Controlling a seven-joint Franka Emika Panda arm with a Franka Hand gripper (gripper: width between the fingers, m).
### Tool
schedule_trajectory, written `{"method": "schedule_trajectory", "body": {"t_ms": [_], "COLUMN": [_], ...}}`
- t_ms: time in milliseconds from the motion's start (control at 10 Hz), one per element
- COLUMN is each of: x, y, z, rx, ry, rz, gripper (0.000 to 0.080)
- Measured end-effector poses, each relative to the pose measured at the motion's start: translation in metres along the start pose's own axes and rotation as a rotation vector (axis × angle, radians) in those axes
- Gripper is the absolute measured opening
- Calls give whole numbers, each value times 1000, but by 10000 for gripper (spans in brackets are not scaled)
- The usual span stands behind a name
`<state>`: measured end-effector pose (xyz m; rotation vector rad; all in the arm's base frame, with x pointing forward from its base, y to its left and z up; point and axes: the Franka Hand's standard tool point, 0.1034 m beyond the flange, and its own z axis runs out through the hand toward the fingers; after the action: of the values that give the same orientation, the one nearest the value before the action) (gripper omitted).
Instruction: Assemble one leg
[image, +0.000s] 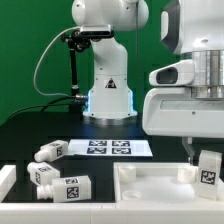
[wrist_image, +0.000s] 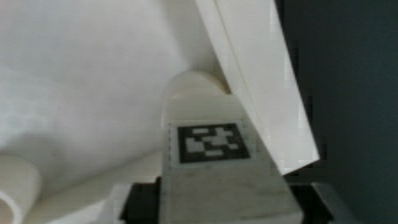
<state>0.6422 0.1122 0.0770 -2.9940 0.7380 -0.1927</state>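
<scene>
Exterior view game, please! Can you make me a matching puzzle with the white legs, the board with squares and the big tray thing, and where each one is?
Things:
1. upright leg
2. marker board
3. three loose legs
4. tray-like panel

Places:
a. flat on the table in front of the robot's base
b. at the front, toward the exterior view's right
c. held in the gripper
d. lying on the exterior view's left

Pairs: 1-c, 2-a, 3-d, 4-b
</scene>
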Motion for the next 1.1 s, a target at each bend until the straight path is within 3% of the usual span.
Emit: {"method": "schedule_trajectory", "body": {"t_ms": [300, 900, 1100], "x": [-2, -2, -2], "y": [1, 2, 2], "z": [1, 0, 0], "rx": [-19, -2, -2], "ry": [-3, -74, -76], "rz": [364, 1164, 1177], "gripper": [288, 288, 289]}}
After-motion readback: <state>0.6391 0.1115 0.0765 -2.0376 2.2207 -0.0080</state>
